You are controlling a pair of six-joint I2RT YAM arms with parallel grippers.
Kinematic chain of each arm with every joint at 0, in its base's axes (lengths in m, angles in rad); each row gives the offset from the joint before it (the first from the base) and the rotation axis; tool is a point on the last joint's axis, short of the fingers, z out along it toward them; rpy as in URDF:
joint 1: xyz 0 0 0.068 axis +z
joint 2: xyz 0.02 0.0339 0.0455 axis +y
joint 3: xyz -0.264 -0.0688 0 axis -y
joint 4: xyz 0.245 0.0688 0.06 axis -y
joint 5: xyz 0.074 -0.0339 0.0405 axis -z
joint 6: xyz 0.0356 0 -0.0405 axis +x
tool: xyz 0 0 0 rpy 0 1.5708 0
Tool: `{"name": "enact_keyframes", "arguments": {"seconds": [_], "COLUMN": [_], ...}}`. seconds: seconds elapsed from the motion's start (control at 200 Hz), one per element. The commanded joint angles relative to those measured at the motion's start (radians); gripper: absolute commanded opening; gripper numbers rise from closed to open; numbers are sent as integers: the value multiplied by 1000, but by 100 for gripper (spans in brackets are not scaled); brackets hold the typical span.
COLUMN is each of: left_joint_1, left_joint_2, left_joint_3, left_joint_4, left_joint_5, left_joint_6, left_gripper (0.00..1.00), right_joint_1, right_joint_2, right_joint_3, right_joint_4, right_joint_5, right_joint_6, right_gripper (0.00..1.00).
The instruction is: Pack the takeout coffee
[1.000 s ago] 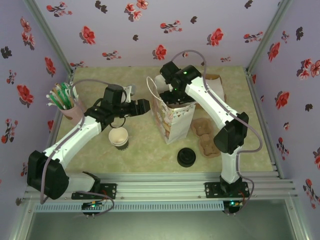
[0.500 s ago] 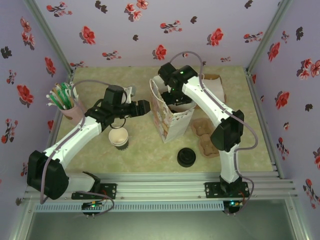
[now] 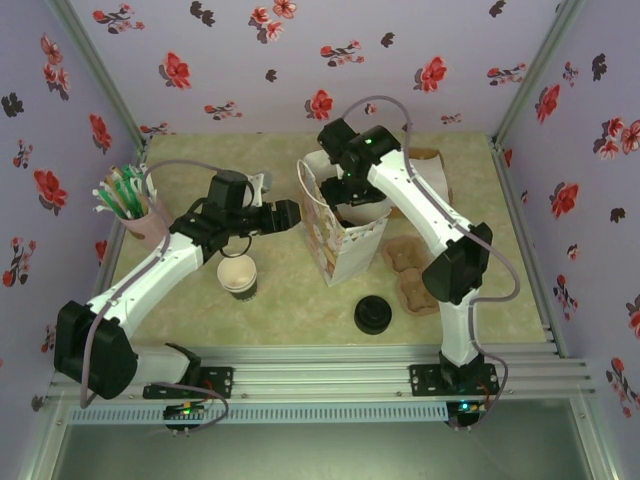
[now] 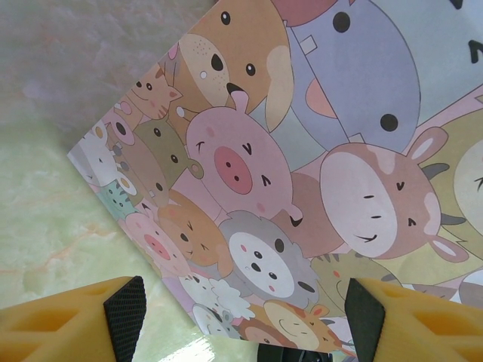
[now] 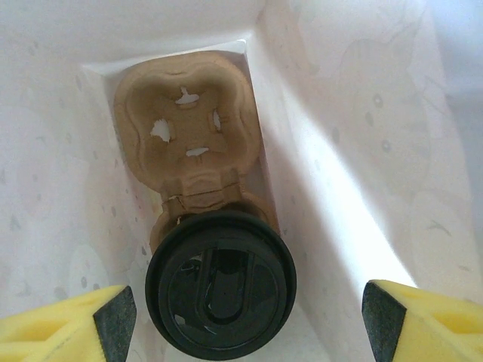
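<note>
The takeout coffee stands lidded in the cup carrier on the floor of the paper bag. The right gripper, above it inside the bag, is spread wide and holds nothing; the left gripper, just beside the bag's printed wall, is likewise open and empty. Withdrawal probably calls for a straight vertical lift, fingers clear of lid and bag walls.
</note>
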State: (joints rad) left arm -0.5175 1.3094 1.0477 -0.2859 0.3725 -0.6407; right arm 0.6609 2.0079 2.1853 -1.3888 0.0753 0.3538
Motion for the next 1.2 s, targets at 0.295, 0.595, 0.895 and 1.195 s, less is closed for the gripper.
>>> {"name": "enact_keyframes", "arguments": {"seconds": [0.295, 0.595, 0.895, 1.195], "left_joint_1": [-9, -9, -8, -9], "left_joint_2": [-53, -91, -168, -257], "left_joint_3": [-11, -21, -34, -56], "left_joint_4": [-10, -22, -32, -18], "left_joint_5": [-36, -63, -105, -146], "left_joint_6": [9, 8, 8, 7], "left_gripper": [73, 73, 74, 76], "right_joint_1": [18, 40, 45, 43], "right_joint_2": [-135, -252, -433, -641], "right_joint_3": [44, 9, -143, -345], "right_joint_4": [-10, 84, 230, 359], "right_joint_5": [30, -29, -44, 13], "right_joint_6": [36, 34, 40, 42], "right_gripper": [84, 84, 86, 91]}}
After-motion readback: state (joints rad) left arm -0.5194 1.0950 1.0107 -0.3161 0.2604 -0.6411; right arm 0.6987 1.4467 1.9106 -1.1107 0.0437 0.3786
